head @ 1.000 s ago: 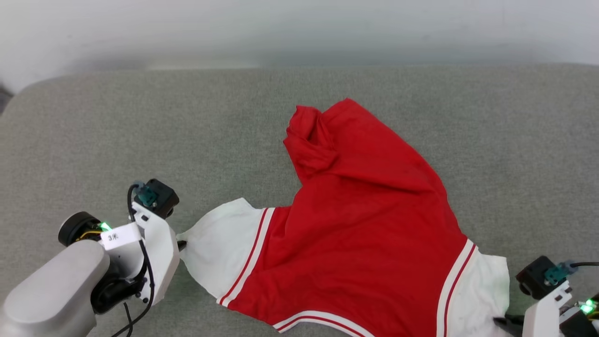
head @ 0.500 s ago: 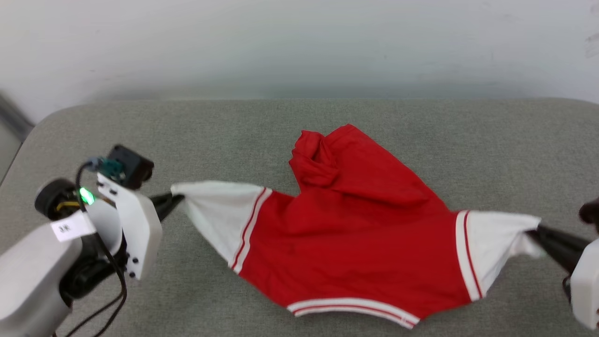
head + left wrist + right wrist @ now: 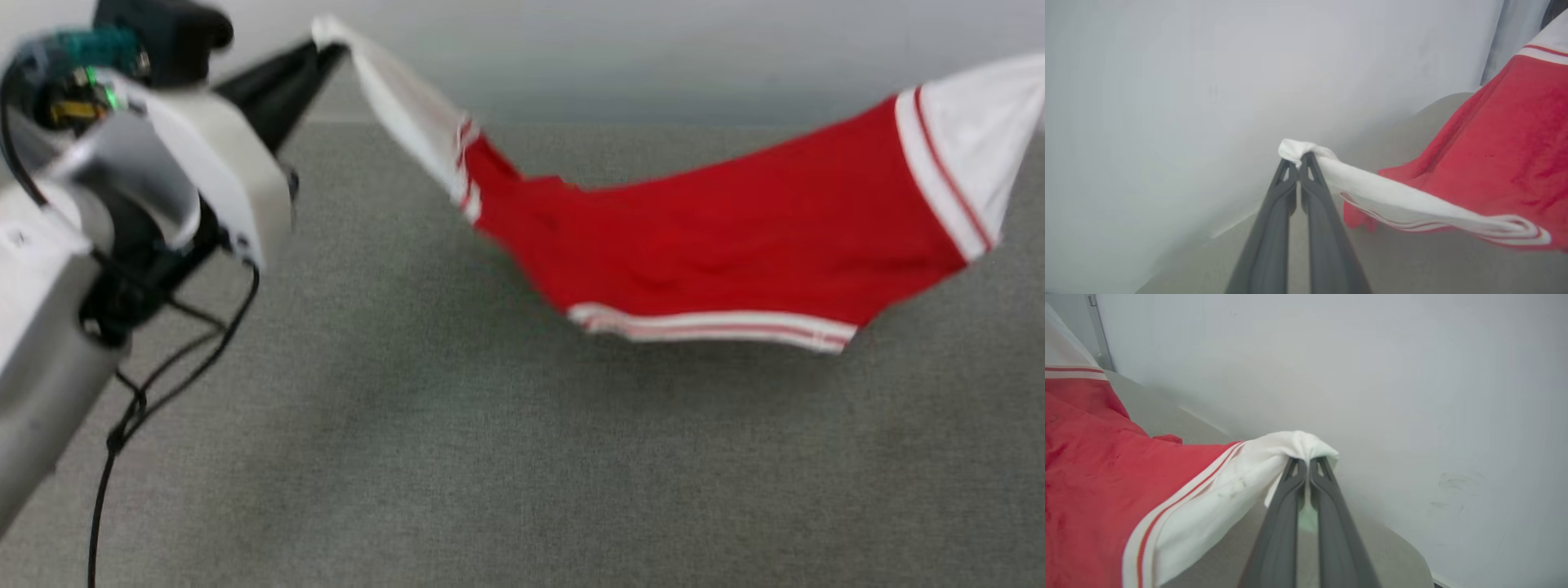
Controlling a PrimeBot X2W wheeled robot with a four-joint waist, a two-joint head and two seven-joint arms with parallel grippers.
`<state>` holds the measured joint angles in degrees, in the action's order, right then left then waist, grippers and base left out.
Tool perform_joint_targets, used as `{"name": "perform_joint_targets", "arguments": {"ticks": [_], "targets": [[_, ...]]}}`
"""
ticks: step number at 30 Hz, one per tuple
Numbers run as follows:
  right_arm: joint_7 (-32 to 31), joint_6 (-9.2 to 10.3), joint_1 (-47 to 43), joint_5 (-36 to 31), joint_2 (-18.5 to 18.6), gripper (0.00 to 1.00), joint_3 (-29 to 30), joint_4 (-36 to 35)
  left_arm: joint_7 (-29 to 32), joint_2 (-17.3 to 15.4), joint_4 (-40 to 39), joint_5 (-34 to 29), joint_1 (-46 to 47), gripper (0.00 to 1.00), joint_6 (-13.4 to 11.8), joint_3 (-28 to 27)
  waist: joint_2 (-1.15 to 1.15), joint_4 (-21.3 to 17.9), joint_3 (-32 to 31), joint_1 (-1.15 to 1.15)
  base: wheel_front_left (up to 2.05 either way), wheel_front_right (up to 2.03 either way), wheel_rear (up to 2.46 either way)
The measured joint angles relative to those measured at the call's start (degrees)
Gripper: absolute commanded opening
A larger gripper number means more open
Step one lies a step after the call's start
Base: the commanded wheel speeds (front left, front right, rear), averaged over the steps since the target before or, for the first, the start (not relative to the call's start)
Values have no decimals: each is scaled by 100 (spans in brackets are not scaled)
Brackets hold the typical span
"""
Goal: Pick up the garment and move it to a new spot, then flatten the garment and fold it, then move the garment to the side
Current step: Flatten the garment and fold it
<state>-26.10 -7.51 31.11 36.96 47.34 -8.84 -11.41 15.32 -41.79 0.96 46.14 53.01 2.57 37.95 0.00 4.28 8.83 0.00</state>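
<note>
Garment (image 3: 718, 245): red jersey with white sleeve ends, hanging in air above grey padded table (image 3: 490, 457), stretched between both grippers and sagging in middle like hammock. White-and-red striped band runs along lowest edge in head view. Left gripper (image 3: 1300, 158): fingers pressed together, pinching tip of one white sleeve end. Right gripper (image 3: 1307, 460): fingers likewise closed, clamped on other white sleeve end, cloth bunched over tips. Red body drapes downward; whether it touches table, cannot tell. Pale wall (image 3: 653, 49) behind table. Head view blurred.
</note>
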Motion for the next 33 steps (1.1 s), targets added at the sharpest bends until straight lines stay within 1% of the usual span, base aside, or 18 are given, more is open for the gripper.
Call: {"name": "perform_joint_targets", "arguments": {"ticks": [2,5,6,9,15,16,18,22,25,30,33], "targets": [[-116,0,593,-31,-93,0,-116,158,-99,158,227,-180,463,0,23,-55,0,28,172,0,0,0,0],[-254,0,1587,-207,-218,0,-469,465,-248,388,644,-387,1151,0,58,-142,0,57,467,0,0,0,0],[-300,0,1941,-278,-265,0,-593,612,-269,465,824,-447,1395,0,98,-155,0,64,573,1,0,0,0],[-293,0,2985,-556,-423,0,-896,1113,-404,661,1240,-592,2060,0,114,-243,0,82,887,2,0,0,0],[90,0,4856,-1187,-845,0,-1518,2337,-755,821,2083,-866,3345,0,193,-477,0,105,1481,2,0,0,0],[369,0,5599,-1471,-1009,0,-1767,2926,-914,912,2473,-958,3901,0,242,-521,0,112,1735,2,0,0,0],[610,0,6051,-1597,-1155,0,-1818,3289,-1040,993,2711,-992,4218,0,270,-537,0,125,1880,2,0,0,0],[1000,0,6745,-1833,-1459,0,-1900,3960,-1276,1073,3197,-1006,4709,0,328,-622,0,166,2081,2,0,0,0],[1214,0,7018,-1903,-1642,0,-2009,4407,-1430,1129,3519,-993,4855,0,378,-615,0,185,2152,2,0,0,0],[1567,0,7046,-1860,-1801,0,-2331,4933,-1700,1157,3961,-904,4788,0,433,-505,0,187,2185,2,0,0,0],[1783,0,6831,-1763,-1846,0,-2514,5203,-1882,1157,4172,-805,4478,0,449,-430,0,166,2156,1,0,0,0]]}}
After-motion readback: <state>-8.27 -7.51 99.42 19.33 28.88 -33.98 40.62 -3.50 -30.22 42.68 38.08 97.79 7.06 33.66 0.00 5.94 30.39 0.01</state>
